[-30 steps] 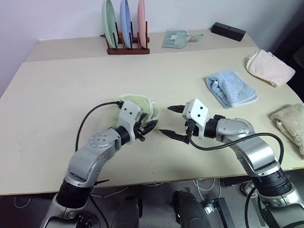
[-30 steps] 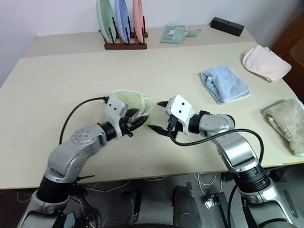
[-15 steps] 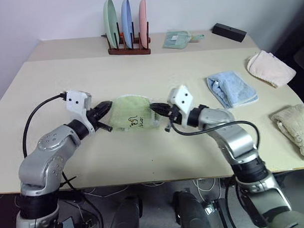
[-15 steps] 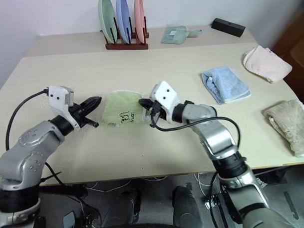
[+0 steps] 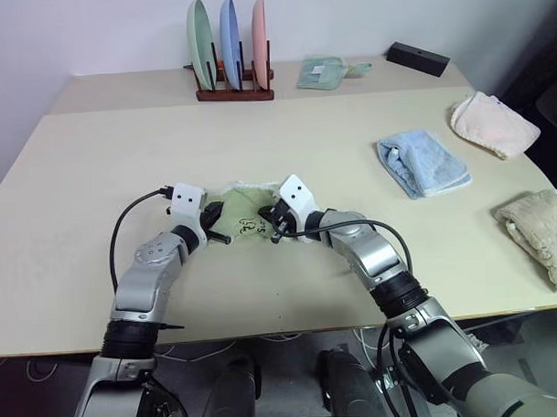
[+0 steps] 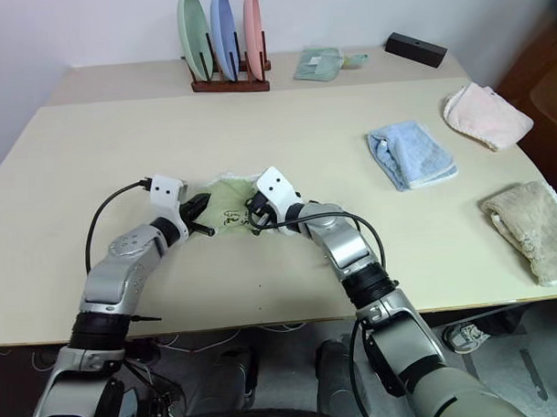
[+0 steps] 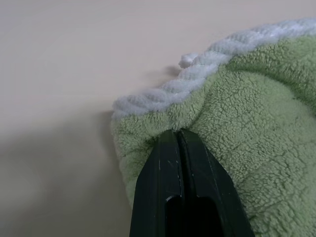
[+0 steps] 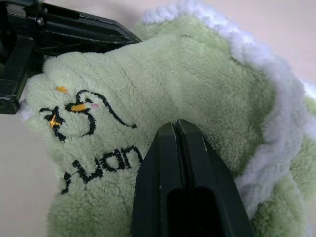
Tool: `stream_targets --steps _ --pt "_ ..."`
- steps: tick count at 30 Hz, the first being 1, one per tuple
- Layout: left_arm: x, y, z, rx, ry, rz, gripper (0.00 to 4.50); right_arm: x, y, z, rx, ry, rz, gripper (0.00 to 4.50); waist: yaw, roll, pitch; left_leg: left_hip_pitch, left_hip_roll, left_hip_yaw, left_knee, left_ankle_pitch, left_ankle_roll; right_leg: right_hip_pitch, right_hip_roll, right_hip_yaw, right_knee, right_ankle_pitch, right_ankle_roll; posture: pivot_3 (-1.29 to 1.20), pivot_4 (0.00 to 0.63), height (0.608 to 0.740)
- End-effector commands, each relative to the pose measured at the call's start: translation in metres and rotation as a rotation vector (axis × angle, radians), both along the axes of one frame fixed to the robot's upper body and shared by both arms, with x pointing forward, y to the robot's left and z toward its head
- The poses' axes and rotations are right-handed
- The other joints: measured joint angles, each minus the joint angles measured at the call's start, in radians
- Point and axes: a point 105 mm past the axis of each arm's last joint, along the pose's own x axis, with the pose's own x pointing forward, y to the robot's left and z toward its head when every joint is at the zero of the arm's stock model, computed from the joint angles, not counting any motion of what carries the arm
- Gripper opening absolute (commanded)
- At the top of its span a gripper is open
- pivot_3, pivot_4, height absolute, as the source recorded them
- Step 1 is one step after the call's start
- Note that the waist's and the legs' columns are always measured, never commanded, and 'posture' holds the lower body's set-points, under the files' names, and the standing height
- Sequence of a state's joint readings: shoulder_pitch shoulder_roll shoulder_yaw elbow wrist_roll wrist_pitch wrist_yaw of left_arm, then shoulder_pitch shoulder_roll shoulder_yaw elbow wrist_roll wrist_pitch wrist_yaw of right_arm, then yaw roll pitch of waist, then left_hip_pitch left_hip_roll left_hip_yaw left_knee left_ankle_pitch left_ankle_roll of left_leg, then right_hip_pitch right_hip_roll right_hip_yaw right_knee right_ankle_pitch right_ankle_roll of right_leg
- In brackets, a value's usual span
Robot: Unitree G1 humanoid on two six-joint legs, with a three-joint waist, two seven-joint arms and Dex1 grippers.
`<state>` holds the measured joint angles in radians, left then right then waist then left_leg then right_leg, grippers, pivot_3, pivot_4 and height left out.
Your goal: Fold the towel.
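My left claw (image 5: 219, 222) is pinched tight on one end of the green towel (image 5: 245, 215), its two black fingers (image 7: 178, 163) pressed together with a fold of terry caught between them, just under the whitish edging. My right claw (image 5: 273, 220) is clamped the same way on the opposite end, fingers (image 8: 174, 148) together on the cloth beside the dark printed mark. The towel sits bunched between the two claws on the table (image 5: 94, 178), nearer its front edge than the back and somewhat left of its middle, well apart from the blue towel (image 5: 422, 164) and the pink towel (image 5: 491, 122) towards the right edge. I judge I am at the grasping step, both ends taken and no neat fold made yet. The next move, as I see it, calls for opening both claws and letting the towel go where it lies on the table. The towel looks soft and thick, crumpled into a small lump, so it would likely sag if raised.
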<state>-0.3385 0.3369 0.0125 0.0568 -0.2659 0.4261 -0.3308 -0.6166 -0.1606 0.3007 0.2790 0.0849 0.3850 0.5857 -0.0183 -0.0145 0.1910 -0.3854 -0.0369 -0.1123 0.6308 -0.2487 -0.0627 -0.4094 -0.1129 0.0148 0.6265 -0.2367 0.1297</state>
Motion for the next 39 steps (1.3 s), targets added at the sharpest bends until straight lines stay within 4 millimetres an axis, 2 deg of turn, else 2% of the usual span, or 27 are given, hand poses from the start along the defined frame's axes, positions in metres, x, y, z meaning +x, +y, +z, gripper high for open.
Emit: stream_targets --steps 1,6,8,9,11,12,14,17,18,19,22,26,30,33,39 --pt "-0.007 0.009 -0.002 -0.042 -0.009 0.025 0.06 -0.001 -0.006 0.012 0.048 -0.035 -0.016 0.0 0.0 0.0 0.0 0.0 0.0 0.0 0.0 0.0 0.0 0.0 0.0 0.0 0.0 0.0 0.0 0.0 0.15 0.74" --pt "-0.019 0.018 0.028 -0.12 -0.101 0.023 0.06 -0.008 -0.012 0.042 0.118 -0.094 0.018 0.0 -0.002 0.0 0.0 -0.001 0.0 0.0 0.0 0.0 0.0 -0.002 0.0 0.0 0.001 0.0 0.0 0.0 0.15 0.74" --pt "-0.032 0.03 0.042 -0.182 -0.11 0.027 0.0 -0.026 -0.017 0.061 0.13 -0.129 0.123 0.5 -0.001 0.0 0.001 -0.002 0.0 0.0 0.0 0.0 0.0 -0.003 0.0 0.0 0.002 0.0 0.0 0.0 0.15 0.74" --pt "-0.037 0.036 0.044 -0.2 -0.097 0.036 0.26 -0.035 -0.019 0.067 0.112 -0.149 0.166 0.74 -0.002 0.0 0.001 -0.004 0.0 -0.001 0.0 0.0 0.0 -0.004 0.0 0.0 0.002 0.0 0.0 0.0 0.15 0.74" --pt "-0.048 0.047 0.04 -0.238 -0.021 0.048 0.77 -0.053 -0.024 0.071 0.047 -0.175 0.247 1.55 -0.002 0.0 0.001 -0.005 0.0 -0.001 0.0 0.0 0.0 -0.006 0.0 0.0 0.002 0.0 0.0 0.0 0.15 0.74" --pt "-0.052 0.05 0.037 -0.256 0.013 0.052 1.3 -0.06 -0.026 0.071 0.027 -0.177 0.273 2.15 -0.002 0.0 0.001 -0.005 0.0 -0.001 0.0 0.0 0.0 -0.006 0.0 0.0 0.002 0.0 0.0 0.0 0.15 0.74" --pt "-0.057 0.053 0.034 -0.308 0.059 0.065 2.18 -0.07 -0.028 0.072 0.001 -0.181 0.313 3.07 -0.001 0.0 0.001 -0.005 0.0 -0.001 0.0 0.0 0.0 -0.005 0.0 0.0 0.002 -0.001 0.0 0.0 0.15 0.74" --pt "-0.054 0.054 0.028 -0.454 0.132 0.117 3.71 -0.075 -0.03 0.072 -0.052 -0.224 0.328 4.48 0.002 -0.001 0.001 -0.004 0.0 -0.001 0.001 0.0 0.0 -0.004 0.0 0.0 0.002 -0.001 0.0 0.0 0.15 0.74" --pt "-0.052 0.051 0.023 -0.503 0.176 0.13 4.21 -0.077 -0.031 0.071 -0.073 -0.244 0.333 4.5 0.003 -0.001 0.001 -0.004 0.0 -0.001 0.002 0.0 0.0 -0.004 0.0 -0.001 0.002 -0.001 0.0 0.0 0.15 0.74" --pt "-0.05 0.046 0.02 -0.542 0.208 0.124 4.36 -0.078 -0.031 0.07 -0.085 -0.254 0.337 4.5 0.006 -0.001 0.001 -0.004 0.0 -0.002 0.002 0.0 0.0 -0.003 0.0 -0.001 0.002 -0.001 0.0 0.0 0.15 0.74" --pt "-0.048 0.029 0.019 -0.615 0.258 0.081 4.36 -0.079 -0.031 0.067 -0.095 -0.262 0.342 4.5 0.005 -0.002 0.001 -0.004 0.0 -0.002 0.003 0.0 0.0 -0.002 0.0 -0.002 0.001 -0.001 0.0 0.0 0.15 0.74" --pt "-0.04 -0.003 0.012 -0.701 0.35 0.02 4.36 -0.079 -0.028 0.065 -0.105 -0.273 0.338 4.5 0.005 -0.002 0.001 -0.004 0.0 -0.002 0.002 0.0 -0.001 -0.002 0.0 -0.002 0.001 -0.001 0.0 0.0 0.15 0.74" --pt "-0.038 -0.03 0.006 -0.718 0.412 -0.037 4.36 -0.079 -0.028 0.062 -0.116 -0.283 0.329 4.5 0.009 -0.002 0.001 -0.004 -0.001 -0.002 0.003 0.0 -0.001 -0.002 -0.001 -0.001 0.001 -0.001 0.0 0.0 0.15 0.74" --pt "-0.037 -0.037 0.005 -0.737 0.424 -0.046 3.61 -0.08 -0.029 0.061 -0.121 -0.288 0.319 4.5 0.011 -0.002 0.001 -0.004 -0.001 -0.002 0.003 0.0 -0.001 -0.001 -0.001 -0.002 0.0 -0.001 0.0 0.0 0.15 0.74" --pt "-0.035 -0.038 0.007 -0.768 0.422 -0.038 0.5 -0.082 -0.031 0.06 -0.118 -0.289 0.302 4.5 0.007 -0.002 0.001 -0.004 -0.001 -0.002 0.003 0.0 -0.001 -0.001 -0.001 -0.002 0.0 -0.001 0.0 0.0 0.15 0.74"
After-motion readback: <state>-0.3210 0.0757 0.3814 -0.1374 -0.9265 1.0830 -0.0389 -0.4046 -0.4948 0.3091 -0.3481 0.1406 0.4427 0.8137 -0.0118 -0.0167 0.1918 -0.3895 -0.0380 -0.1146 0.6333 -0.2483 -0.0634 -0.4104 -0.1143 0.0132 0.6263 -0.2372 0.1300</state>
